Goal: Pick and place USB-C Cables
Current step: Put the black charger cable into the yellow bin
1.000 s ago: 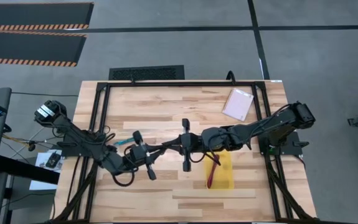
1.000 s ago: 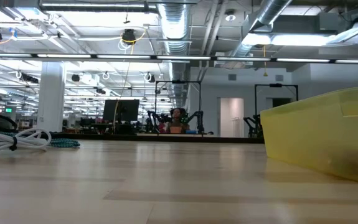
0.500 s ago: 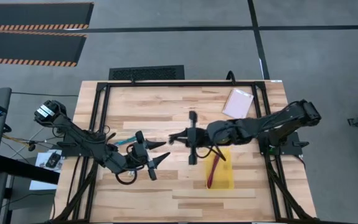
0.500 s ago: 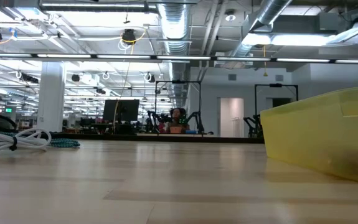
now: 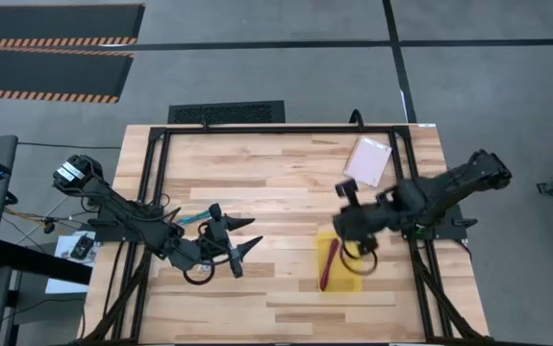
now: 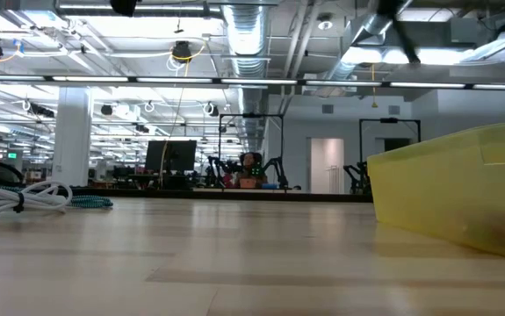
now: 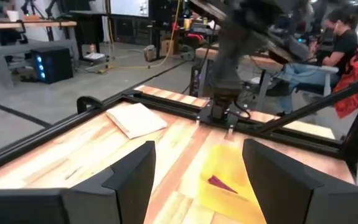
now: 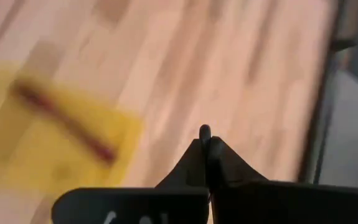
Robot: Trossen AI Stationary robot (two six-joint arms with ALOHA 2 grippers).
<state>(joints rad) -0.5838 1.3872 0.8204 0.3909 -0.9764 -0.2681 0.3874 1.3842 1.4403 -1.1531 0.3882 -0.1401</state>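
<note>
My left gripper stands open over the table's middle left, with nothing between its fingers. My right gripper is shut above the far end of the yellow tray; no cable shows between its fingers. A red USB-C cable lies in the tray. A teal cable lies on the table beside my left arm. Next to it, in the low view, lies a white cable.
A flat pale pink packet lies at the table's far right. A black frame rail runs around the table top. Bare wood lies between the two grippers and along the near edge. A person sits beyond the table in the left wrist view.
The two grippers met tip to tip at the table's middle. My left gripper has opened and stayed about where it was. My right gripper, still shut, has drawn away toward the table's right edge and turned, and now stands over the tray's far end.
</note>
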